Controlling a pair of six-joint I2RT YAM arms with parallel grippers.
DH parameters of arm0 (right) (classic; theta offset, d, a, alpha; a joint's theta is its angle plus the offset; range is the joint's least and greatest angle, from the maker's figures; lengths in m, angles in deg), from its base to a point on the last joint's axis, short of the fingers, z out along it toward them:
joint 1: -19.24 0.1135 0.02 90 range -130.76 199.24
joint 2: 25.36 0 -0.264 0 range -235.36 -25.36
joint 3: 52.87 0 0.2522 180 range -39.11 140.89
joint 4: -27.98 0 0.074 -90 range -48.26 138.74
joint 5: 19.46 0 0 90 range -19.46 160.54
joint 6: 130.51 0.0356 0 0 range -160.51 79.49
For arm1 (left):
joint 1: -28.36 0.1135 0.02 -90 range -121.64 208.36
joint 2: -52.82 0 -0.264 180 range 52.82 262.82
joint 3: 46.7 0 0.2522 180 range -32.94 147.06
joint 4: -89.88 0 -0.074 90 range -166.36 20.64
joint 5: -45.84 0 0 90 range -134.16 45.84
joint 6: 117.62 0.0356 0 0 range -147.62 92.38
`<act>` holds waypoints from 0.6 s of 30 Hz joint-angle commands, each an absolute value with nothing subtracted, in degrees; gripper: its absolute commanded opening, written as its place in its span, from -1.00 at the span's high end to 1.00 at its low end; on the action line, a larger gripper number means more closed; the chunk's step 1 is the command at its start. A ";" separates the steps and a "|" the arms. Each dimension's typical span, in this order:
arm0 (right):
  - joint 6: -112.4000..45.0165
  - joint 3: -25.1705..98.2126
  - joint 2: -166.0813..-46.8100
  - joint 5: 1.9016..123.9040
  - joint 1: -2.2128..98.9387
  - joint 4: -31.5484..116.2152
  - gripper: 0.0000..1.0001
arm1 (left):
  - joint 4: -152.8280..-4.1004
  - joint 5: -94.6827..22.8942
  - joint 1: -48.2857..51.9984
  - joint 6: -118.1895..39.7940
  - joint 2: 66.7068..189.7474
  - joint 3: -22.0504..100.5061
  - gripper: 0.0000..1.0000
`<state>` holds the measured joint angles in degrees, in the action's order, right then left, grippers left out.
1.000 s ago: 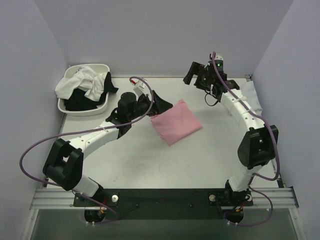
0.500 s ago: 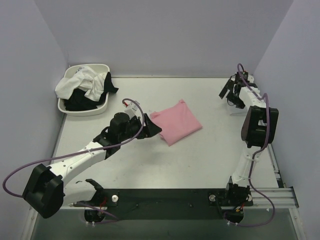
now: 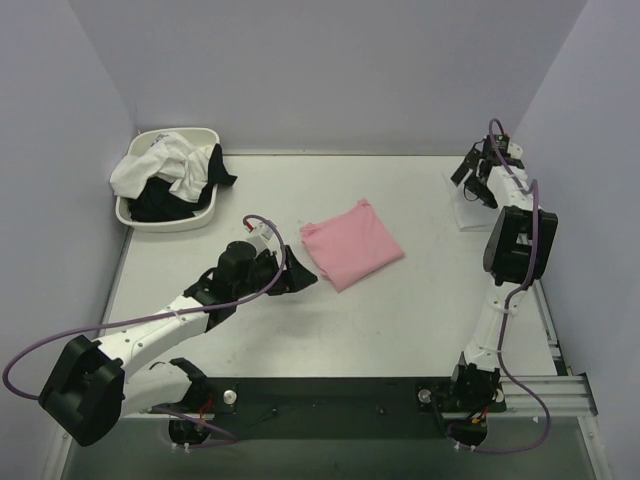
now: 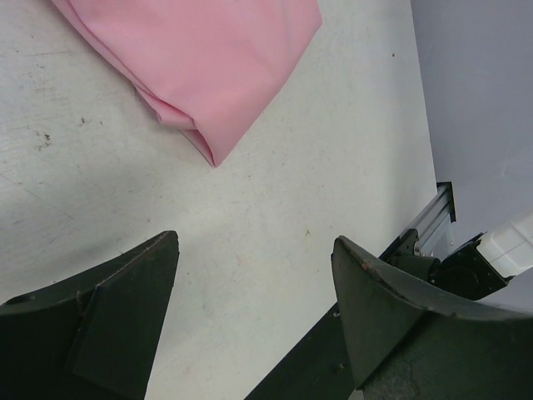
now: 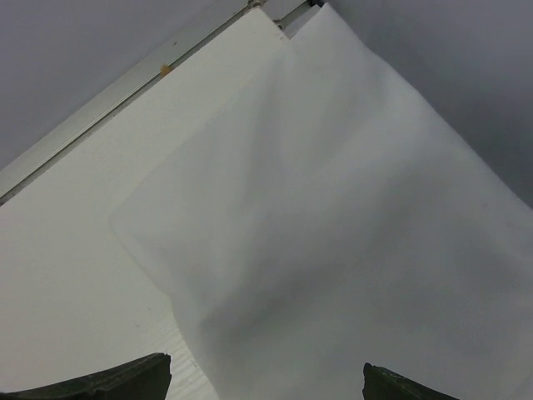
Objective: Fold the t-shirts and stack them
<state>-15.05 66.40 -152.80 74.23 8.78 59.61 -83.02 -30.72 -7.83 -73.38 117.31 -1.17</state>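
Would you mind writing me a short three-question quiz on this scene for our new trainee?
1. True or false: the left gripper is shut on the pink t-shirt.
2. What does the right gripper hover over? A) the pink t-shirt B) a folded white t-shirt C) a cardboard box
3. Fill in: the crumpled white and black shirts lie in the white ____.
Key: 1 false, it is open and clear of the shirt; 2 B; 3 basin.
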 commanded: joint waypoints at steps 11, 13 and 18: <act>-8.78 79.80 -163.52 76.09 6.31 71.53 -1.00 | -87.52 -27.72 -6.45 -72.62 118.74 -2.26 -0.68; -9.48 81.29 -165.36 76.25 7.45 73.54 -1.00 | -87.70 -27.63 -6.10 -72.71 118.30 -2.62 -0.68; -12.11 85.25 -167.57 77.22 9.39 78.99 -1.00 | -87.43 -26.84 -5.31 -72.88 117.33 -3.85 -0.68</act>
<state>-10.27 82.58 -165.65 76.76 7.25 70.14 -84.52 -28.45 -6.01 -73.42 118.73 -3.14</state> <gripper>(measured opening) 0.999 0.837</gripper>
